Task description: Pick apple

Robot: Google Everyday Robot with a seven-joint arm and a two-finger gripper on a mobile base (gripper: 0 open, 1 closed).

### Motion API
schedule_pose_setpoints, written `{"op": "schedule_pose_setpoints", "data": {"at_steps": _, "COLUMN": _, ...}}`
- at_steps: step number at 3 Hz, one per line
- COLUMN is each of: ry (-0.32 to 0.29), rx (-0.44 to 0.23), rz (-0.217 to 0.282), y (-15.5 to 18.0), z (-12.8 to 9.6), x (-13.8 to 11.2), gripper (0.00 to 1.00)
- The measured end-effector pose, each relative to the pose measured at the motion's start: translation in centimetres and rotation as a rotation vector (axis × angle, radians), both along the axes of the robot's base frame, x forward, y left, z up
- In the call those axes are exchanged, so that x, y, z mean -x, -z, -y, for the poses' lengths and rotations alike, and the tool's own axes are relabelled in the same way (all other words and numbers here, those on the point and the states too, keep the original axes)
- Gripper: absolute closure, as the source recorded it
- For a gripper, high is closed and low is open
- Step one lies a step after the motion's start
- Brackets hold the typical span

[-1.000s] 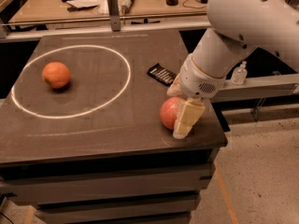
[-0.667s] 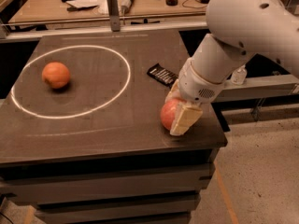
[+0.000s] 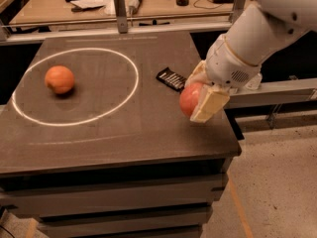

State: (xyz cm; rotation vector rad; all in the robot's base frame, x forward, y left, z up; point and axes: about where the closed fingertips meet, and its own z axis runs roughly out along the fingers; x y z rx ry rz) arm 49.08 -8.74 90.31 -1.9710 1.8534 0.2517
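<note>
One dark, slab-topped surface (image 3: 124, 128) fills most of the camera view, standing on a speckled floor (image 3: 277, 182) with a cluttered wooden workbench (image 3: 148, 6) running behind it. Reaching in from the upper right, the robot's bulky white arm (image 3: 247, 38) slopes down toward the surface's right side. A thin white circle (image 3: 137, 79) is drawn across the left and middle of the top, and a plain orange fruit (image 3: 59, 79) sits inside it, toward its left side, well apart from the arm.

Over the right part of the surface, near its right edge and outside the circle, the pinkish-red apple (image 3: 188, 98) is held in the gripper (image 3: 194, 99). The cream-coloured fingers (image 3: 210, 103) pinch it from two sides: one broad finger lies against the apple's near right flank, its tip pointing down and left, while the other shows only partly behind the fruit's top. The apple's left face bulges out between them, turned toward the circle. The fruit hangs clear of the top.

Just beside the gripper, on its far left, a small dark packet (image 3: 171, 78) with pale stripes lies flat between the circle's rim and the apple.
</note>
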Motion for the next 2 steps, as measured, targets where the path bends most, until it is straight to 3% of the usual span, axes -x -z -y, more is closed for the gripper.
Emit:
{"op": "schedule_pose_setpoints", "data": {"at_steps": 1, "ry": 0.022, "rx": -0.090, "rz": 0.008, "y": -2.4, "z": 1.8, "x": -1.1, "gripper": 1.00}}
{"op": "schedule_pose_setpoints", "data": {"at_steps": 2, "ry": 0.018, "rx": -0.141, "rz": 0.017, "y": -4.0, "z": 1.2, "x": -1.3, "gripper": 1.00}}
